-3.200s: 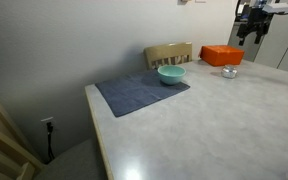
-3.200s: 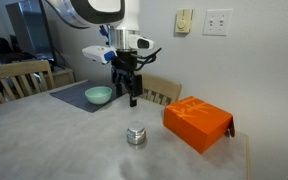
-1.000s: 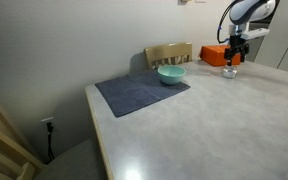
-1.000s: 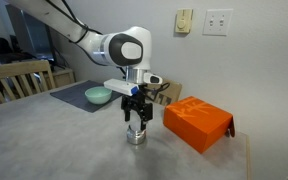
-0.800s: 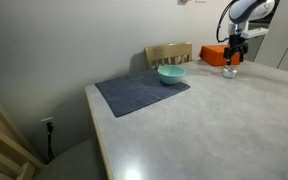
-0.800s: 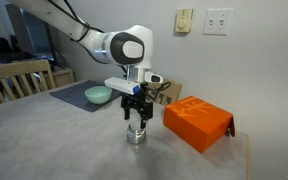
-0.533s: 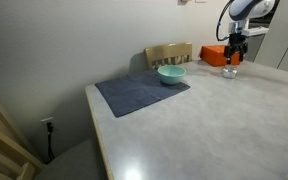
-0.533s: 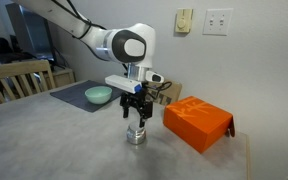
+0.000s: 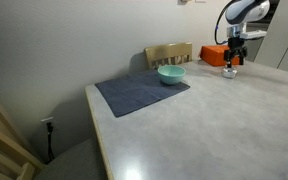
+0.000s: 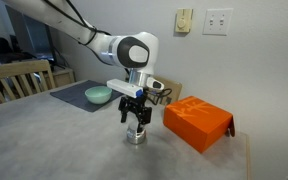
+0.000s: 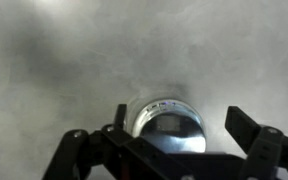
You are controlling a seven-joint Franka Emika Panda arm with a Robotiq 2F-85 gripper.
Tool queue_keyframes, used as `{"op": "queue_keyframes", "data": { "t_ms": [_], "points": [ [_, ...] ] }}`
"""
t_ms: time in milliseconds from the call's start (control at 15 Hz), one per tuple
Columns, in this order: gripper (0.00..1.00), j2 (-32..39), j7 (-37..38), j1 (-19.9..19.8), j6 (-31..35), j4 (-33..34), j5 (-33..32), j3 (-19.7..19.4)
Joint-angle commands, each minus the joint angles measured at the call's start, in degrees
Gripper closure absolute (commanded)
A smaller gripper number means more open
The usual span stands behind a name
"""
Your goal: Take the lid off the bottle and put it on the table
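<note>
The small silver bottle [image 10: 135,136] stands on the pale table [image 10: 64,150], left of the orange box. Its round pale lid [image 11: 168,124] sits on its mouth and shows from above in the wrist view. My gripper [image 10: 135,121] hangs straight over the bottle with its fingers spread either side of the lid, one finger [image 11: 246,132] apart from it on the right. The jaws are open. In an exterior view the gripper [image 9: 231,64] stands over the bottle [image 9: 230,72] at the far end of the table [image 9: 184,130].
An orange box [image 10: 197,122] lies close beside the bottle. A teal bowl [image 10: 98,95] sits on a dark blue-grey placemat [image 9: 141,92]. Wooden chairs stand at the table's sides [image 9: 170,53] [image 10: 19,78]. A wall with outlets is behind.
The gripper came from high above the table down over the bottle. In the last second it sank a little lower round the lid. The bottle has not moved.
</note>
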Motion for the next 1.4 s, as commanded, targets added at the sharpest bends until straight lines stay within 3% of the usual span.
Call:
{"op": "queue_keyframes", "data": {
  "t_ms": [0, 333, 467, 533, 600, 667, 733, 800, 933, 1333],
  "points": [
    [0.0, 3.41, -0.63, -0.61, -3.88, 4.73, -0.15, 0.43],
    [0.0, 5.3, -0.73, -0.71, -5.0, 7.02, -0.14, 0.47],
    [0.16, 5.62, -0.72, -0.72, -4.99, 7.41, -0.12, 0.49],
    [0.29, 5.73, -0.81, -0.78, -4.82, 7.49, -0.14, 0.47],
    [0.3, 5.69, -0.83, -0.8, -4.78, 7.46, -0.12, 0.47],
    [0.29, 5.55, -0.78, -0.81, -4.68, 7.31, -0.09, 0.47],
    [0.21, 5.58, -0.84, -0.83, -4.56, 7.36, -0.14, 0.45],
    [0.07, 5.45, -0.73, -0.79, -4.33, 7.25, -0.19, 0.39],
    [0.01, 5.23, -0.76, -0.8, -3.85, 7.23, -0.23, 0.36],
    [0.0, 5.19, -1.2, -1.18, -3.84, 8.58, 0.04, 0.53]
  ]
}}
